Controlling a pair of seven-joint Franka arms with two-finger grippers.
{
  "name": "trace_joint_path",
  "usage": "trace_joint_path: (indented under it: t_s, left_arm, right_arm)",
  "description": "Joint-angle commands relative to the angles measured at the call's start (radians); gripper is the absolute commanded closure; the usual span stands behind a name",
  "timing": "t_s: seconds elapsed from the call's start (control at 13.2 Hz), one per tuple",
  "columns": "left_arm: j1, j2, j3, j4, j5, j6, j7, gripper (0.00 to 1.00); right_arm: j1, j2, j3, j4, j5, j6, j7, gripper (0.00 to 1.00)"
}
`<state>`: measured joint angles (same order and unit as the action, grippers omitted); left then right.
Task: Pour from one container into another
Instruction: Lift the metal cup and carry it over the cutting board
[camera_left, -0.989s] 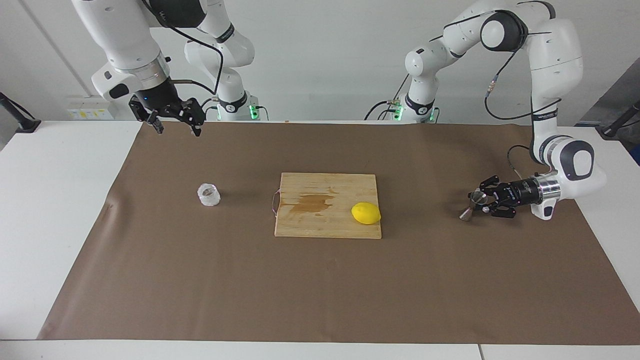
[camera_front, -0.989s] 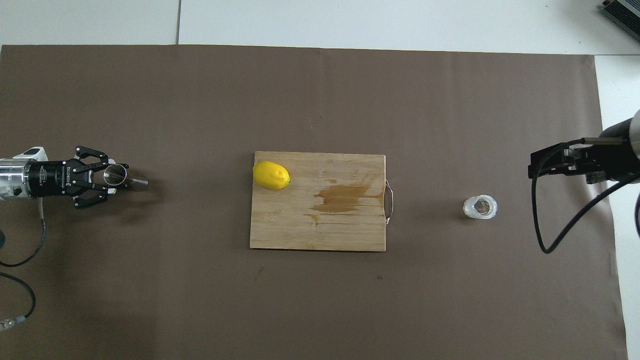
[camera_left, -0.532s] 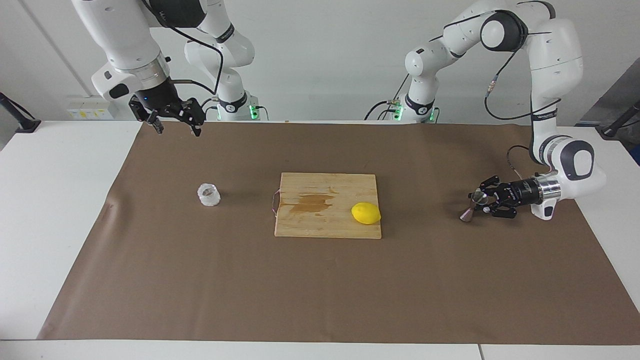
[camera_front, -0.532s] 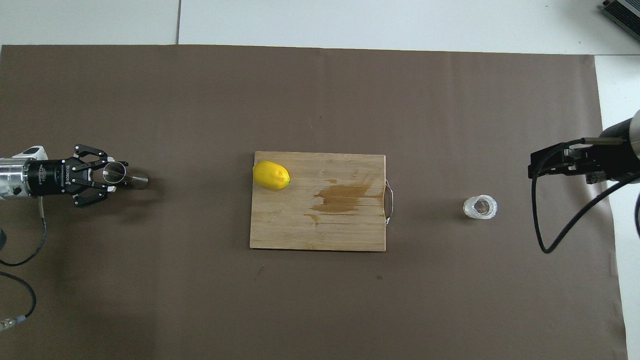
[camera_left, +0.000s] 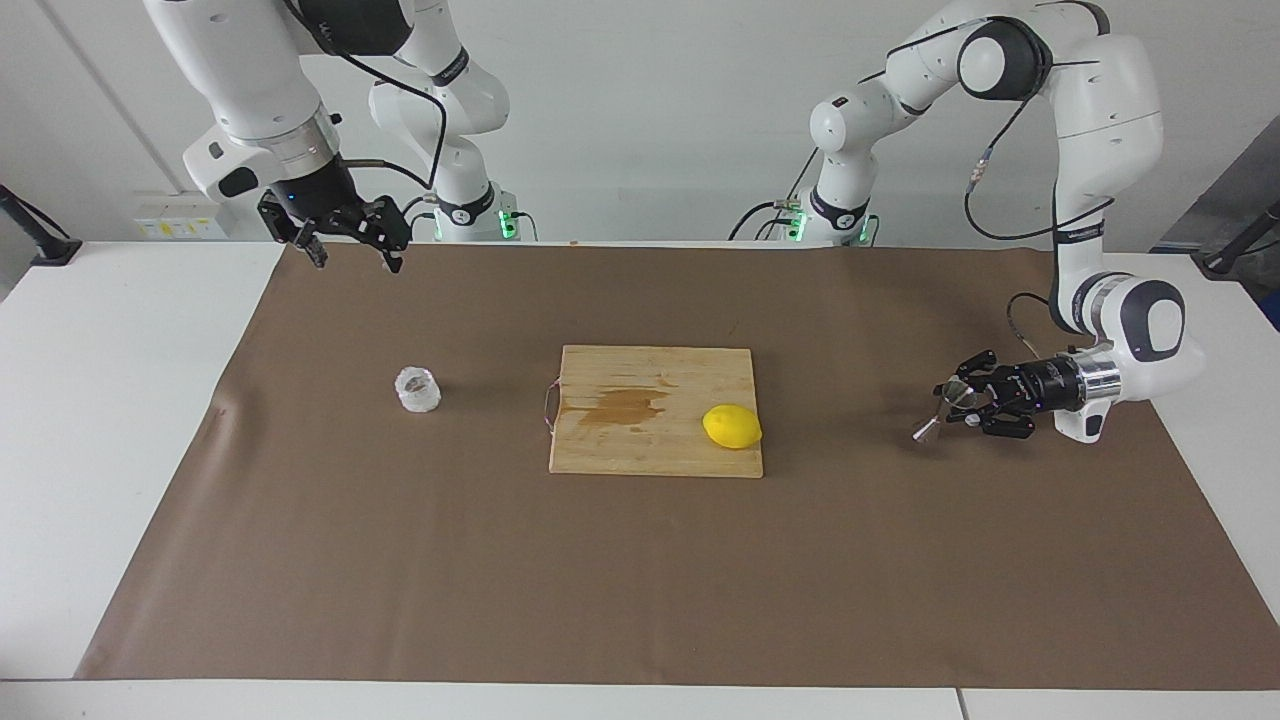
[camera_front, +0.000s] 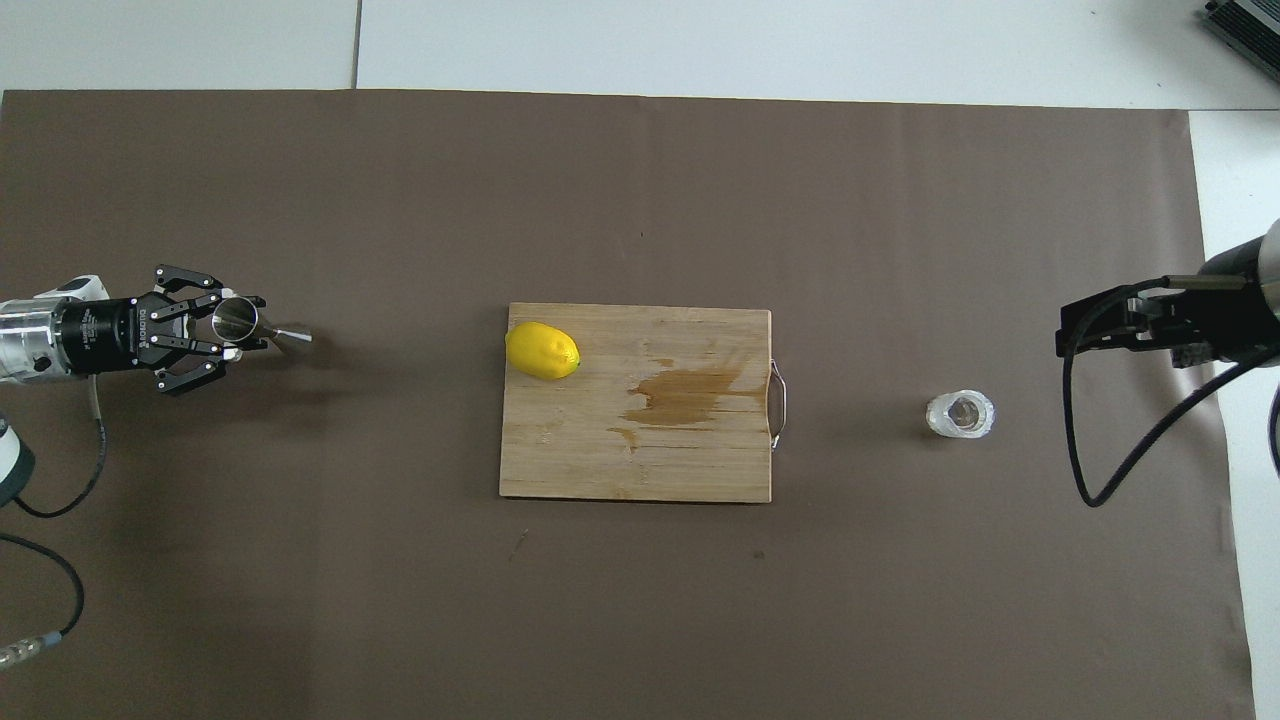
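Toward the left arm's end of the worktop, your left tool (camera_left: 957, 405) is clamping the steel jigger (camera_left: 940, 413) at its waist and holding it tilted, lower cone pointing down toward the brown mat (camera_left: 640, 600). Compared with a second ago, the jigger is riding a touch higher and has drifted slightly toward the cutting board (camera_left: 655, 410); in the overhead view the left tool (camera_front: 232, 327) and the jigger (camera_front: 250, 325) are both sitting a little farther from the robots than before. The lower cone is now looking clear of the mat, so a lift seems to be beginning.

Your right tool (camera_left: 350, 245) is waiting, fingers spread wide and holding nothing, raised over the middle of the mat's side edge at the right arm's end. No change there.

The clear cup (camera_left: 418, 390) is standing upright on the mat, well apart from both tools, between the board and the right arm's end; in the overhead view the clear cup (camera_front: 960, 415) is showing no shift. A lemon (camera_left: 732, 427) is resting on the board's corner.

Meaning for you: the receiver is only just getting carried. The cup is not yet grasped, so pouring is still some way off.
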<state>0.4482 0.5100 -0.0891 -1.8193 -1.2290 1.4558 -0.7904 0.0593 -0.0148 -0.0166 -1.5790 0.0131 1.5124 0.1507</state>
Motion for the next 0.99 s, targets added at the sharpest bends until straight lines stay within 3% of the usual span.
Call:
trace_joint_path:
  t_s: [0.0, 0.3, 0.53, 0.91]
  left_arm:
    - [-0.063, -0.122, 0.014, -0.109, -0.056, 0.037, -0.058, 1.0]
    - [-0.149, -0.218, 0.014, -0.228, -0.156, 0.098, -0.072, 1.0]
    - [-0.284, -0.315, 0.014, -0.34, -0.297, 0.248, -0.088, 1.0]
    - [-0.445, -0.393, 0.014, -0.397, -0.415, 0.396, -0.156, 1.0]
  right_arm:
    - [-0.003, -0.007, -0.008, -0.004, 0.027, -0.009, -0.022, 0.0]
    - [-0.003, -0.007, -0.008, -0.004, 0.025, -0.009, -0.022, 0.0]
    - [-0.003, -0.007, -0.008, -0.004, 0.025, -0.009, -0.022, 0.0]
    - [-0.003, -0.007, -0.008, -0.004, 0.027, -0.009, -0.02, 0.0]
